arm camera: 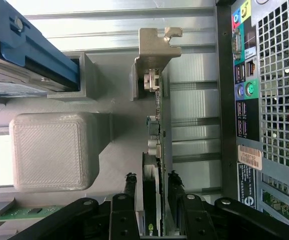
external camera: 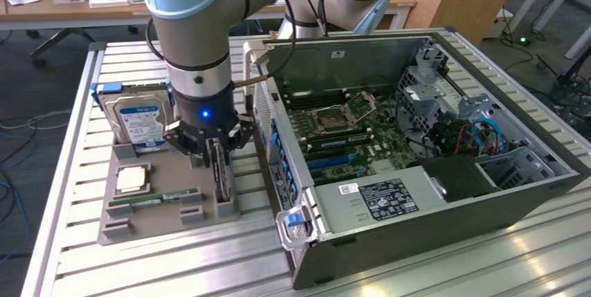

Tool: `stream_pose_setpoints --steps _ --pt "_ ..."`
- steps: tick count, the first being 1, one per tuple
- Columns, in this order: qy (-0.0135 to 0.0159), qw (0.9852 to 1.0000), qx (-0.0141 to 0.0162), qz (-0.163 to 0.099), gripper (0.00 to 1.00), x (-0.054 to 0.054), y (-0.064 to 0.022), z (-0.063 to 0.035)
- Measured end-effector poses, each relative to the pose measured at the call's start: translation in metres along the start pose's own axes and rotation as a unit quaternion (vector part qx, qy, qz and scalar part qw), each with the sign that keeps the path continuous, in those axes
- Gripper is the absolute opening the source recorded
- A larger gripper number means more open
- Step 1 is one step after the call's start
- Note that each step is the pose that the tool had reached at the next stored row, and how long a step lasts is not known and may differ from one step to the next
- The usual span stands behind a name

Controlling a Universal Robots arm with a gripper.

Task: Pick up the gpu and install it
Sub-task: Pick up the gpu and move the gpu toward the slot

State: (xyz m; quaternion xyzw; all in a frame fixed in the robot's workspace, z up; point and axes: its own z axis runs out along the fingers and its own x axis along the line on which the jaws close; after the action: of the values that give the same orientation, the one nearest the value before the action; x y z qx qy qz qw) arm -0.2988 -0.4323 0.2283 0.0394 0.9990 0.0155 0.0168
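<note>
GPU (external camera: 221,187) stands on its long edge in the slotted posts of a grey holder tray (external camera: 157,226), which lies on the slatted metal worktop (external camera: 111,269). In the exterior view the open computer case (external camera: 416,172) sits just beside it at 3 o'clock. On the same tray a hard drive (external camera: 138,120) lies at about 10 o'clock from the card, a square processor chip (external camera: 132,179) at 9 o'clock and a green memory stick (external camera: 152,199) at 8 o'clock.

The arm (external camera: 189,34) hangs straight over the card, and the pincer (external camera: 219,164) is down around its upper edge. The wrist view looks along the card (arm camera: 157,125) towards its pale bracket (arm camera: 154,45) at the far end. There the pincer (arm camera: 152,184) stands half open. One of its fingers (arm camera: 130,189) is on either face of the board, and a thin strip of gap shows on each side. It straddles the card but holds nothing.

The step in hand looks like the pick-up, at the point where the grasp is lined up but not made. The install has not begun, and the card is apart from the motherboard (external camera: 337,127) inside the case.

A sound grip would need the pads to meet both flat faces squarely and at the same time, so the thin board is not tipped in its posts. Lifting it would need a straight rise along the slots, because any sideways drag could jam the board or shift the tray.
</note>
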Motion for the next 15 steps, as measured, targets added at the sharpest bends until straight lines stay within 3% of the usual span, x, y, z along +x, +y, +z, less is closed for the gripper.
stream_pose_setpoints --steps 3,5,15 --pt "0.0 1.0 0.0 0.0 0.38 0.0 0.0 0.0" --pt "0.0001 1.0 0.0 0.0 0.26 0.0 0.0 0.0" --pt "0.0 1.0 0.0 0.0 0.26 0.0 0.0 0.0"
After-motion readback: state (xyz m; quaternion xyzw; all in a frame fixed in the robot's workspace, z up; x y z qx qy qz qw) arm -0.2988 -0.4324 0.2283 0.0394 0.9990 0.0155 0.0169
